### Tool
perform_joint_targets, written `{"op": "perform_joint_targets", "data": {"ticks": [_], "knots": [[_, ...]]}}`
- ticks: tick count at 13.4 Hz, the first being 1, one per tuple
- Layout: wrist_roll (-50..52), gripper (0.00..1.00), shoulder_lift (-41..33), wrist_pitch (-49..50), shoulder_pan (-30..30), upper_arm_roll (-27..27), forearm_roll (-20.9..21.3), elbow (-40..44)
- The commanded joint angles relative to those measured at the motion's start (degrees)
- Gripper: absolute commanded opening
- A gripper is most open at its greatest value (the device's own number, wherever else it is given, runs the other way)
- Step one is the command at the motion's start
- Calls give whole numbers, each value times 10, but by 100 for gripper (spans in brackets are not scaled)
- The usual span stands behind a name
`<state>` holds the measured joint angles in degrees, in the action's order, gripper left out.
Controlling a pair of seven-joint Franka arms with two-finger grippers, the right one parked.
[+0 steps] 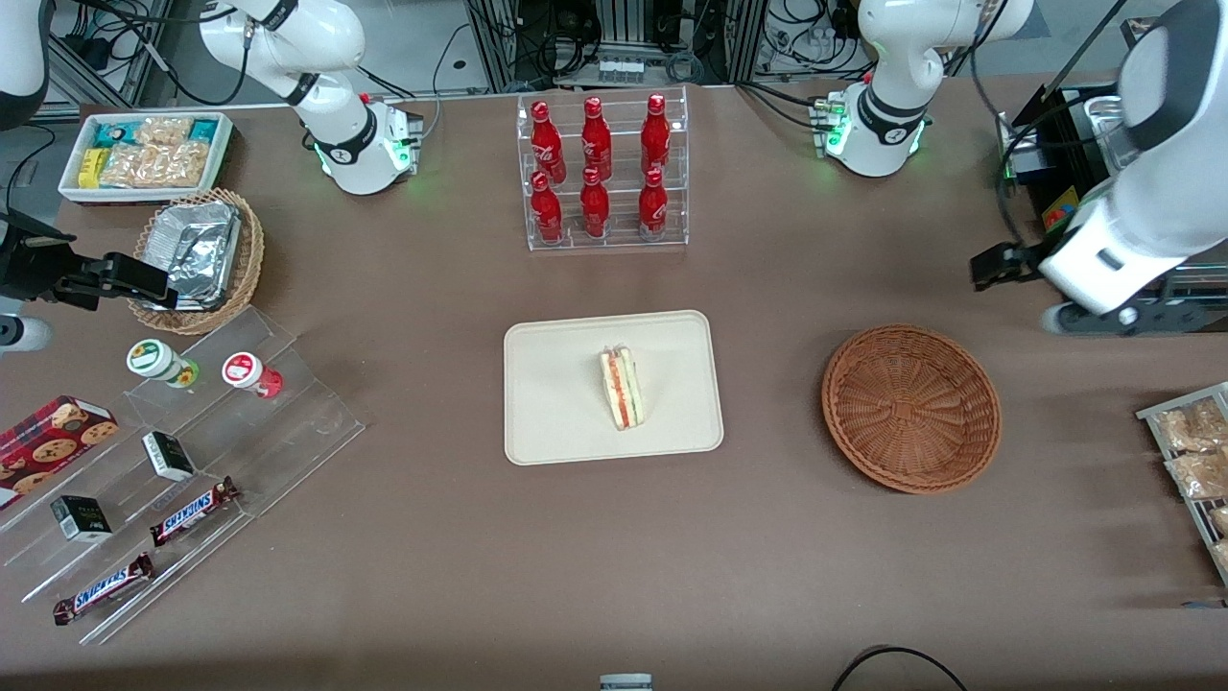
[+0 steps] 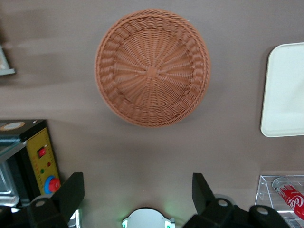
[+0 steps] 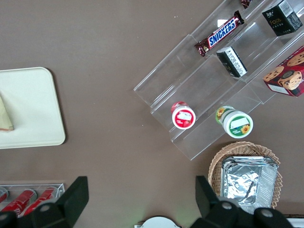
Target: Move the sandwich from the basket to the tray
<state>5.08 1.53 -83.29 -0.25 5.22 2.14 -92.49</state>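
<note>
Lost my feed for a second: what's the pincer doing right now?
Pincer: open, holding nothing, raised over bare table beside the empty basket. Sandwich lies on the tray.

Cream tray [image 1: 556, 422], reddish-brown woven basket [image 1: 911, 408], white sandwich [image 1: 623, 388] with red and green layers.

Brown table [image 1: 432, 537] — tray [image 1: 556, 422], basket [image 1: 911, 408], bottle rack [image 1: 604, 173] on it.
</note>
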Motion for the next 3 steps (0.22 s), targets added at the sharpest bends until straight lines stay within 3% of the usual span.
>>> {"op": "perform_joint_targets", "data": {"ticks": [1, 3], "knots": [[-7, 100, -16, 52, 1, -16, -7, 32], [-6, 100, -18, 65, 0, -28, -9, 42]]}}
